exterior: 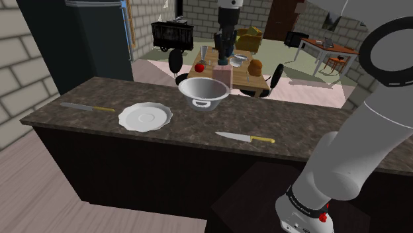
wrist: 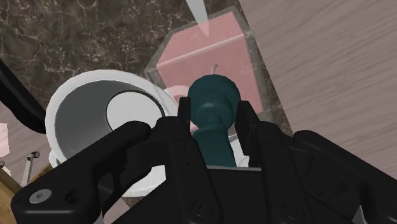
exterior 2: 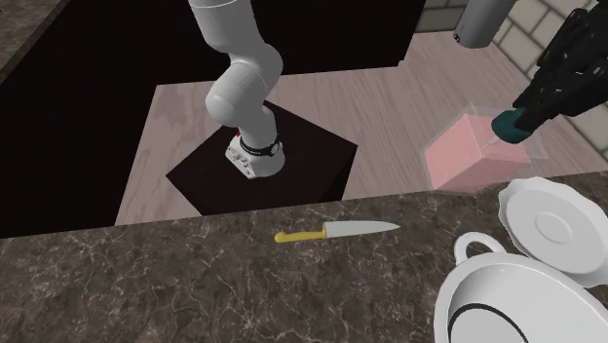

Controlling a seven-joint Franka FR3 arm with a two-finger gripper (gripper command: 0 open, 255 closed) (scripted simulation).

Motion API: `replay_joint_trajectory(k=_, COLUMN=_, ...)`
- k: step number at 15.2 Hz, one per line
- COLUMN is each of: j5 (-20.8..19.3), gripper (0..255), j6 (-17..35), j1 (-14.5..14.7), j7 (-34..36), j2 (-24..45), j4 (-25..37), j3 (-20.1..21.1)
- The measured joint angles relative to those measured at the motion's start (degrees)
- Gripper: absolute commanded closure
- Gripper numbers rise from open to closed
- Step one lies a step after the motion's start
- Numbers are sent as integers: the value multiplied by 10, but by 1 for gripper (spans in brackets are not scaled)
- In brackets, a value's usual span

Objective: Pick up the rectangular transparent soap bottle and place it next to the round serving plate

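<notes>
A rectangular transparent soap bottle [wrist: 205, 56] with pink liquid and a teal pump top [wrist: 213, 102] hangs in the air, my gripper [wrist: 214, 113] shut on the pump's neck. In the second exterior view the bottle [exterior 2: 462, 152] floats tilted off the counter's edge, near the plate's far rim, under my gripper [exterior 2: 518, 121]. In the shoulder view my gripper [exterior: 225, 58] holds the faint pinkish bottle [exterior: 222, 74] just above a bowl. The round white serving plate [exterior: 145, 117] [exterior 2: 548, 230] lies on the dark stone counter, to the bowl's left in the shoulder view.
A white bowl with handles [exterior: 203, 83] [exterior 2: 460, 292] [wrist: 63, 108] stands beside the plate. Two yellow-handled knives lie on the counter, one [exterior: 243, 137] [exterior 2: 336, 231] toward the stand, one [exterior: 86, 106] at the shoulder view's left. A dining table with chairs [exterior: 248, 73] stands beyond the counter.
</notes>
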Motion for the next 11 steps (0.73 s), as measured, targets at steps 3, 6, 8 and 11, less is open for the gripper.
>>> replay_joint_trajectory(k=3, j5=8, gripper=255, j6=-10, j1=13, j7=28, j2=50, j4=58, j3=15)
replay_joint_trajectory(k=6, j5=14, gripper=255, j6=-25, j1=27, j7=56, j2=111, j4=132, j3=29)
replay_joint_trajectory(k=8, j5=15, gripper=255, j6=-23, j1=33, j7=66, j2=124, j4=141, j3=33)
replay_joint_trajectory(k=11, j5=15, gripper=255, j6=0, j1=34, j7=70, j2=115, j4=109, j3=34)
